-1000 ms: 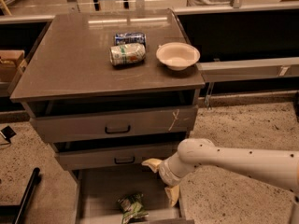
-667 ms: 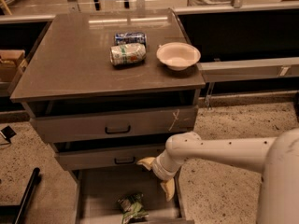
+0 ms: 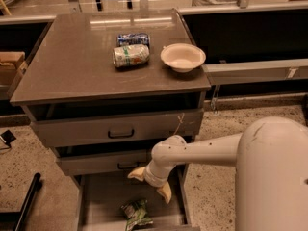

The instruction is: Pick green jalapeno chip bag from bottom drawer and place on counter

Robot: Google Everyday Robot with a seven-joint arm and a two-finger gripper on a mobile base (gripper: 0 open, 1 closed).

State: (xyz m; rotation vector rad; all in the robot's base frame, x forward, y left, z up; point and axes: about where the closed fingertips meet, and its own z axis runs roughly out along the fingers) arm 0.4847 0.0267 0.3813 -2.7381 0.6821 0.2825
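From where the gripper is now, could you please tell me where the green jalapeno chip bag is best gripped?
Probably from straight above, across the crumpled middle of the green jalapeno chip bag: it lies flat on the floor of the bottom drawer, whose walls block a sideways approach. The gripper hangs open over the drawer, close to it.
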